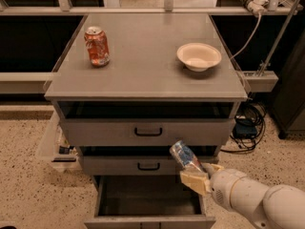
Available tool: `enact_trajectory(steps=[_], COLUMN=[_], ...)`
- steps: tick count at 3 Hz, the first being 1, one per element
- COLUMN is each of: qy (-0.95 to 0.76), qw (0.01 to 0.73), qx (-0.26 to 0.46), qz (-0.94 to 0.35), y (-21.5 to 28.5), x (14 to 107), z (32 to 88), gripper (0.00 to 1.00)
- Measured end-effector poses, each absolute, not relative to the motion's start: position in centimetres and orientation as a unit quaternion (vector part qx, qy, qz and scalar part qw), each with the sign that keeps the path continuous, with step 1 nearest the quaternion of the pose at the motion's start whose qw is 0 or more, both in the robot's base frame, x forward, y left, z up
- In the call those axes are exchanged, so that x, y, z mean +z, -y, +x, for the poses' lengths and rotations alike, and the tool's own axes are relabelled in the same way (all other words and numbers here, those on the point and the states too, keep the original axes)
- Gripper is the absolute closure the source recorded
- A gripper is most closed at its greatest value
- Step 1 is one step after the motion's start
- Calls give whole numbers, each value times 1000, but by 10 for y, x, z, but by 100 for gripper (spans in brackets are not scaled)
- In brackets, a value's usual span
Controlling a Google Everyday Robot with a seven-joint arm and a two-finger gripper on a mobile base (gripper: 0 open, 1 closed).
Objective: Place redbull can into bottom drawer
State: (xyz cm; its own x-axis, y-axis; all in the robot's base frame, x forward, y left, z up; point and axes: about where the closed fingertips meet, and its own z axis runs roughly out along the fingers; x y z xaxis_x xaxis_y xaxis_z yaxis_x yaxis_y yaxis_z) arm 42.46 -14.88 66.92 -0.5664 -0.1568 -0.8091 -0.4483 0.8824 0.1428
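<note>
The redbull can (184,156), slim, silver and blue, is tilted and held in my gripper (199,174) at the lower right. The gripper's tan fingers (194,181) are shut on the can's lower end. The can hangs in front of the middle drawer, just above the right side of the open bottom drawer (148,197). That drawer is pulled out, with a dark interior and a plain grey front panel along the bottom edge of the view.
A grey cabinet top (147,66) carries an orange-red soda can (96,46) at the left and a white bowl (198,56) at the right. Two drawers with black handles (148,131) sit above. A clear plastic bin (55,142) stands left; cables (248,128) lie right.
</note>
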Motion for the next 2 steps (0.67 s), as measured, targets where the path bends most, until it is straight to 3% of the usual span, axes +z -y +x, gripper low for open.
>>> enact_trajectory(steps=[2], qy=[-878], qw=[415], qx=[179], qz=[-155], y=[153], x=[647], z=[428], gripper=[100])
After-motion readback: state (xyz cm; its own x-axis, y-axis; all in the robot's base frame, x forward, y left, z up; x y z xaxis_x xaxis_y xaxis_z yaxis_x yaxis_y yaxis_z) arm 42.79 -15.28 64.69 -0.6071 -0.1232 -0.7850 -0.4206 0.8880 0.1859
